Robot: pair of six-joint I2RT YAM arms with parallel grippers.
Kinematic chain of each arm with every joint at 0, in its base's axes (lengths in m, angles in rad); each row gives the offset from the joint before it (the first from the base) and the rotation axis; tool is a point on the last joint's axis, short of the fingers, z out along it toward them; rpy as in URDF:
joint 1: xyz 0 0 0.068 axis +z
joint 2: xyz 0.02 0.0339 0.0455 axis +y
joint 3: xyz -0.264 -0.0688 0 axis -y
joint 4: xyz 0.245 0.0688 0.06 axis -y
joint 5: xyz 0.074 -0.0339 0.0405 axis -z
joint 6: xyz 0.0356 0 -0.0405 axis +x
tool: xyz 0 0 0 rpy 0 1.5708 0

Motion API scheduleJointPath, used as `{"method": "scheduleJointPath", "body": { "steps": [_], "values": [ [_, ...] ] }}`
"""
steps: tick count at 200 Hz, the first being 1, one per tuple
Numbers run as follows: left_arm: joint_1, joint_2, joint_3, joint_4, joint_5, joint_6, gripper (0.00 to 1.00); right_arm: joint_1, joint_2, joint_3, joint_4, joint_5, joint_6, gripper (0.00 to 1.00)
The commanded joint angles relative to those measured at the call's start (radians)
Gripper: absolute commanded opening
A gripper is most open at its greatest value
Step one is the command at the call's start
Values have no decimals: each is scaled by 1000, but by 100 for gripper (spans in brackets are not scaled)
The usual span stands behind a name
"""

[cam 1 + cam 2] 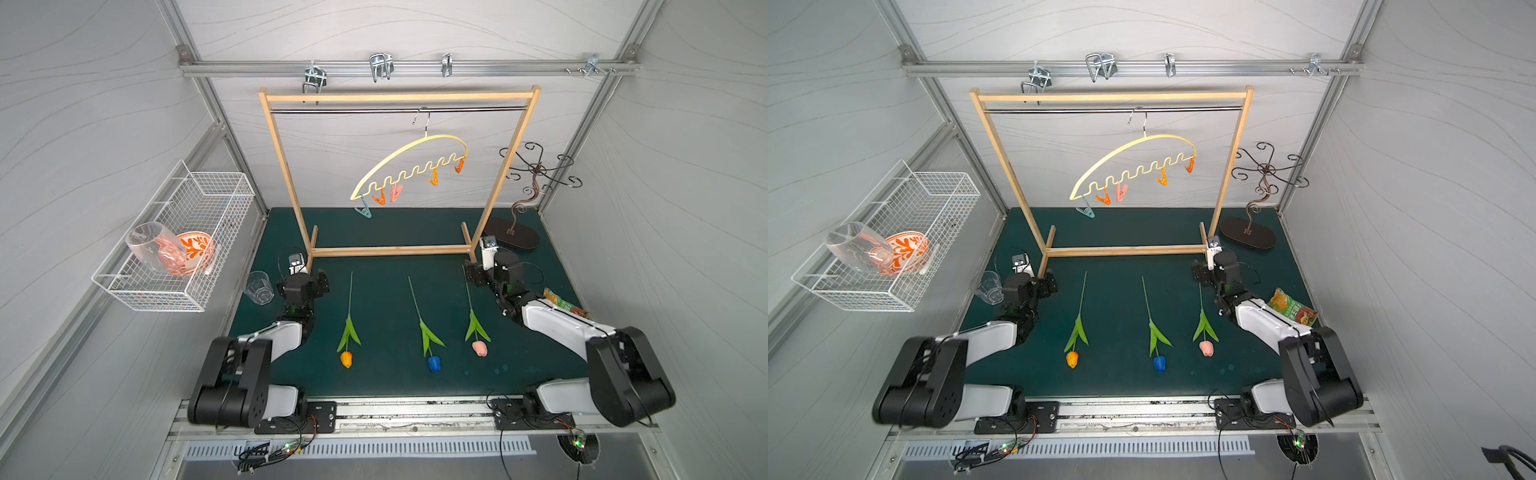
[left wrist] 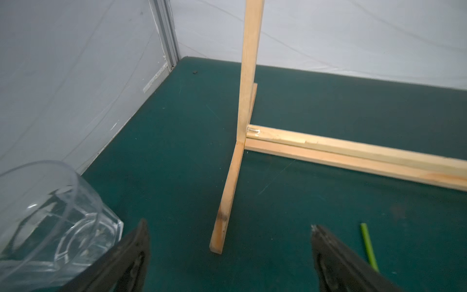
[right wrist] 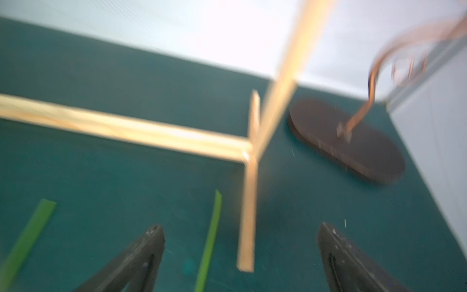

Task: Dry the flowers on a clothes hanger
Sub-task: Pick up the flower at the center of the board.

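Observation:
Three flowers lie side by side on the green mat, heads toward the front: an orange tulip [image 1: 346, 359], a blue tulip [image 1: 434, 364] and a pink tulip [image 1: 479, 348]. The pale yellow clothes hanger [image 1: 446, 137] hangs tilted from the rack's rod, with small clothespins [image 1: 395, 193] on its wavy bar. My left gripper [image 1: 309, 277] [image 2: 228, 227] stands open by the rack's left foot; the orange tulip's stem tip [image 2: 367, 245] lies just outside one finger. My right gripper [image 1: 478, 272] [image 3: 242, 227] is open low over the pink tulip's stem [image 3: 209, 240]. It holds nothing.
The wooden rack [image 1: 395, 250] spans the back of the mat. A dark curly metal stand [image 1: 511, 239] sits at back right and a snack packet [image 1: 563, 303] by the right arm. A clear tumbler [image 1: 258, 286] stands left of the left gripper. A wire basket [image 1: 187, 232] hangs on the left wall.

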Motion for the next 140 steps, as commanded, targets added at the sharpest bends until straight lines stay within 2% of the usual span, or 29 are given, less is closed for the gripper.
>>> {"method": "scheduleJointPath", "body": {
  "steps": [1,13,21,26,36,44,53,68,99,122,140],
  "values": [
    [-30,-202,134,-370,104,-204,100,130,-77,-15,-223,41,-19,99],
    [-49,-288,136,-432,246,-354,100,181,-97,-14,-208,-13,2,99],
    [-69,-324,92,-350,385,-414,100,190,-94,10,-238,-68,51,99],
    [-86,-335,62,-282,460,-450,100,190,-83,37,-283,-87,126,99],
    [-132,-338,29,-185,571,-456,100,189,-41,75,-383,-2,323,99],
    [-178,-334,39,-217,593,-412,100,188,7,93,-450,93,462,99],
    [-217,-328,56,-315,556,-380,100,168,57,127,-521,105,527,99],
    [-240,-321,23,-344,425,-413,100,121,97,142,-530,6,538,99],
    [-238,-380,66,-523,203,-465,100,102,-5,69,-432,-27,521,99],
    [-238,-443,29,-618,66,-614,100,96,-43,17,-378,-2,519,99],
    [-238,-484,-67,-576,-22,-775,100,82,-42,10,-376,28,523,99]
  ]
}}
